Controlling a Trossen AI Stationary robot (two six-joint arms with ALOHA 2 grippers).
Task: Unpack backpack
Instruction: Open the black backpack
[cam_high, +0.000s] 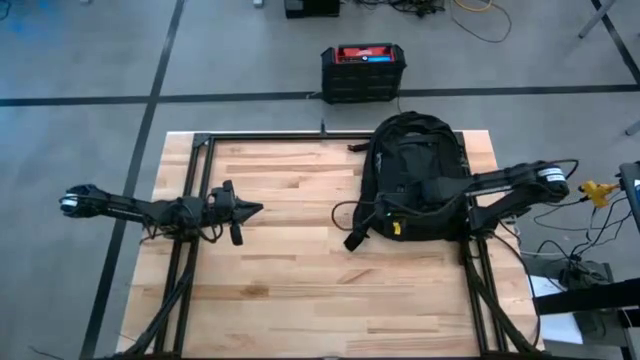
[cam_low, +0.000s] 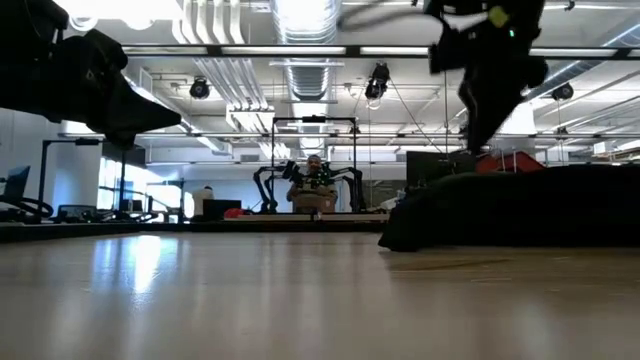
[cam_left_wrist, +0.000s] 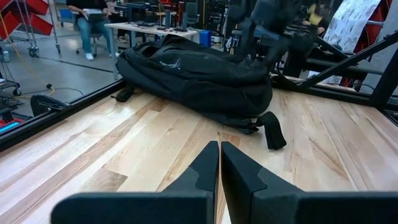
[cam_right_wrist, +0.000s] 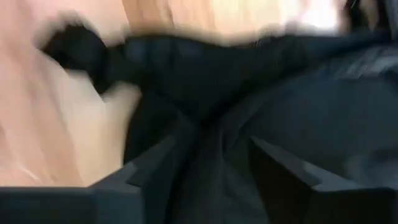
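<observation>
Two grippers: one is over the bag, one waits apart
Right gripper: jaws parted, fingers spread with black fabric between and below them; nothing is clamped; it hangs over the backpack's lower part
Backpack: directly under the right jaws; it lies flat on the wooden table, rounded top toward the far edge; one strap end sticks out on the wood
Left gripper: jaws closed together, empty; the backpack is well ahead of them
Black-and-red box: on the floor beyond the table
</observation>
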